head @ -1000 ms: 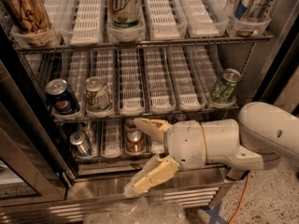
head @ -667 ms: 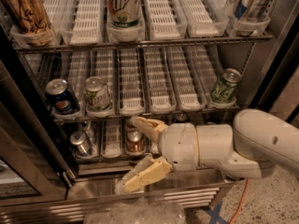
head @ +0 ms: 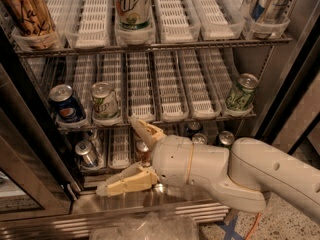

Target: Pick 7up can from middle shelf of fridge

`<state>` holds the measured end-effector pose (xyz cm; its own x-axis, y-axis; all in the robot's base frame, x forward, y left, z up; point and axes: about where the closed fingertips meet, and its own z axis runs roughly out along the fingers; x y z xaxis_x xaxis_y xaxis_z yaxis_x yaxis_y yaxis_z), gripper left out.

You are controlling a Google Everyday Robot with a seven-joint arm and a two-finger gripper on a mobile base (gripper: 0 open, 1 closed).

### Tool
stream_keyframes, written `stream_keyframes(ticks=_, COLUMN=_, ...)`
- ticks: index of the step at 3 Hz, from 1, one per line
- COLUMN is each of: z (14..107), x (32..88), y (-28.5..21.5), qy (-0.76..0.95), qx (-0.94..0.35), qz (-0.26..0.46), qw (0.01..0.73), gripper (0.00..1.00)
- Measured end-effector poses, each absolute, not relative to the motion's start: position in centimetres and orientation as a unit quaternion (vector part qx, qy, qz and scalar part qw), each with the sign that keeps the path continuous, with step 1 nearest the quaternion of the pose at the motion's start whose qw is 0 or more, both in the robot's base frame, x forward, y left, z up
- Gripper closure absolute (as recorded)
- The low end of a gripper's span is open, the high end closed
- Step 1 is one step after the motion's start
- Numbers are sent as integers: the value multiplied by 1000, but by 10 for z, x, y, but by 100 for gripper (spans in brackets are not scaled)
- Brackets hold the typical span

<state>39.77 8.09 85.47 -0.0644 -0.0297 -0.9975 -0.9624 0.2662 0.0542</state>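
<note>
The 7up can (head: 104,101), short and pale whitish-green with a silver top, stands upright in a white lane at the front left of the middle shelf (head: 170,115) of the fridge (head: 150,200). My gripper (head: 116,154) is open and empty, low in front of the fridge. Its upper finger (head: 145,130) reaches up to the middle shelf's front edge, just right of and below the 7up can. Its lower finger (head: 125,183) hangs over the steel base. The white arm comes in from the lower right and hides part of the bottom shelf.
A blue Pepsi can (head: 66,104) stands just left of the 7up can. A darker green can (head: 240,91) is at the shelf's right end. A tall white "UP" can (head: 132,6) and a brown can (head: 27,11) stand on the top shelf. Several cans (head: 87,154) sit on the bottom shelf. The dark door frame (head: 35,149) is on the left.
My gripper has moved left and turned a little, so the upper finger now reaches the middle shelf's front edge. The cans have not moved.
</note>
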Motion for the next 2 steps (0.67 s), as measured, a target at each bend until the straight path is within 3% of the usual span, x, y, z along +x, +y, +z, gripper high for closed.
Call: stream_keyframes(ticks=2, z=855, x=403, y=75, qy=592, qx=-395, qz=414, qw=567, gripper=0)
